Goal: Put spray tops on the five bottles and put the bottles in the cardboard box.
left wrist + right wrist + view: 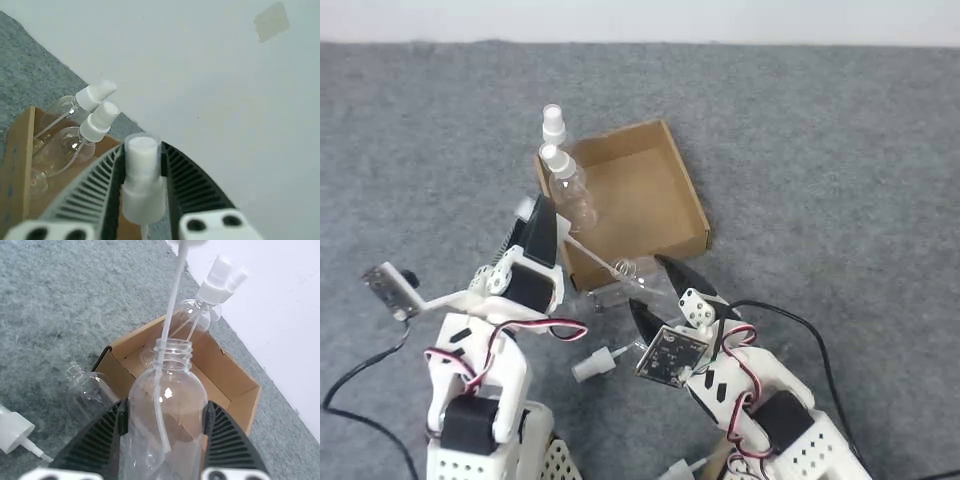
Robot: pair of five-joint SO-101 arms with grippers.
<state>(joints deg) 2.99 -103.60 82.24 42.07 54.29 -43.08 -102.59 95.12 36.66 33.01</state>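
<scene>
- The cardboard box (642, 200) is sitting on the grey carpet, two topped bottles (570, 188) leaning inside.
- The right hand (165, 410) is pinching an open bottle (167, 385) beside the box.
- The left hand (141, 150) is pinching a spray top (143, 192), its tube dipping into that bottle.
- A loose top (595, 363) is lying near.

Soft, even light is coming down from overhead, and the grey carpet (820, 150) is showing uniformly bright with no hot spots. Shadows are lying faint and soft-edged: a thin one is hugging the cardboard box (690, 190) along its outer wall, and darker patches are gathering under the two arms. The white wall (225, 75) is glowing almost featureless, so the spray top (142, 175) is barely separating from it. Small white glints are sparkling on the clear bottle (167, 395), and the capped bottles (192, 312) are catching similar highlights.
</scene>
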